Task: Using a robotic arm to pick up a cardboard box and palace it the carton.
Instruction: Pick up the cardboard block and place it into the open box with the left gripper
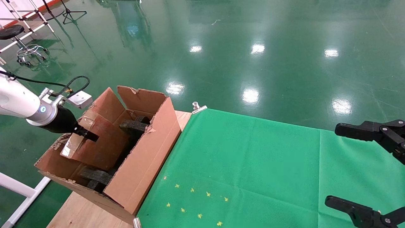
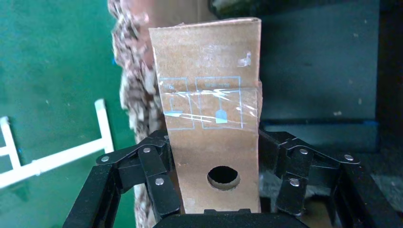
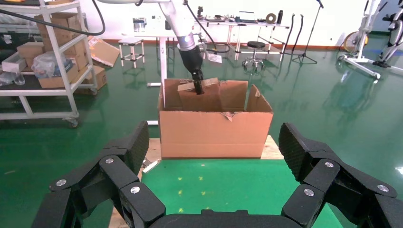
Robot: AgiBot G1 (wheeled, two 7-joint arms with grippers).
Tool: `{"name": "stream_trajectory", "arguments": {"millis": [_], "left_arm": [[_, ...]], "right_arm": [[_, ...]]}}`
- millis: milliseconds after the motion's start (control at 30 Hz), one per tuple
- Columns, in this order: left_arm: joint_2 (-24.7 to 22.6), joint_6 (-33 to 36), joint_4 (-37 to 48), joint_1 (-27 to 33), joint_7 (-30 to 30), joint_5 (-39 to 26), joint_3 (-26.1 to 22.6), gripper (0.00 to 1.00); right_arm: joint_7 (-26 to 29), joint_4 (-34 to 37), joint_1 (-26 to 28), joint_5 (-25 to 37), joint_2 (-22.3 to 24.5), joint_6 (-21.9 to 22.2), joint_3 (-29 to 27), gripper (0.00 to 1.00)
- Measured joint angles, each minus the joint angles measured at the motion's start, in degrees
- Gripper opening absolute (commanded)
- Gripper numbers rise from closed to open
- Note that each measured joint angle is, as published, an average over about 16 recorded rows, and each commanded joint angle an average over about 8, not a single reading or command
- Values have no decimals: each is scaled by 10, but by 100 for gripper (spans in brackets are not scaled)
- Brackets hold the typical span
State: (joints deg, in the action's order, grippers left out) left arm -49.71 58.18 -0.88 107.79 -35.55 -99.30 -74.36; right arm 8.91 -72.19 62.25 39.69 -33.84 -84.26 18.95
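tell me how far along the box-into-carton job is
Pickup looks done: the left gripper is shut on the cardboard box, fingers on both sides. In hand: the box is tilted, partly inside the carton above the black foam blocks. Left: lower and release. The right gripper is open over the green cloth.

Left tool [image 1: 83, 133] grips cardboard box [image 1: 95, 139] inside carton [image 1: 142, 167] — right tool [image 1: 364, 167] idle, open.
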Motion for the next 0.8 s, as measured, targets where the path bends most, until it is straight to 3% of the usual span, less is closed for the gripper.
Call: {"name": "stream_trajectory", "arguments": {"millis": [500, 533, 767, 800], "left_arm": [[0, -18, 3, -44, 20, 20, 14, 1], [0, -19, 3, -46, 20, 21, 15, 9], [0, -28, 4, -54, 22, 27, 19, 96], [0, -29, 4, -55, 22, 28, 19, 100]], "right_arm": [[0, 0, 0, 0, 0, 0, 0, 100], [0, 0, 0, 0, 0, 0, 0, 100], [0, 0, 0, 0, 0, 0, 0, 100], [0, 0, 0, 0, 0, 0, 0, 100]]}}
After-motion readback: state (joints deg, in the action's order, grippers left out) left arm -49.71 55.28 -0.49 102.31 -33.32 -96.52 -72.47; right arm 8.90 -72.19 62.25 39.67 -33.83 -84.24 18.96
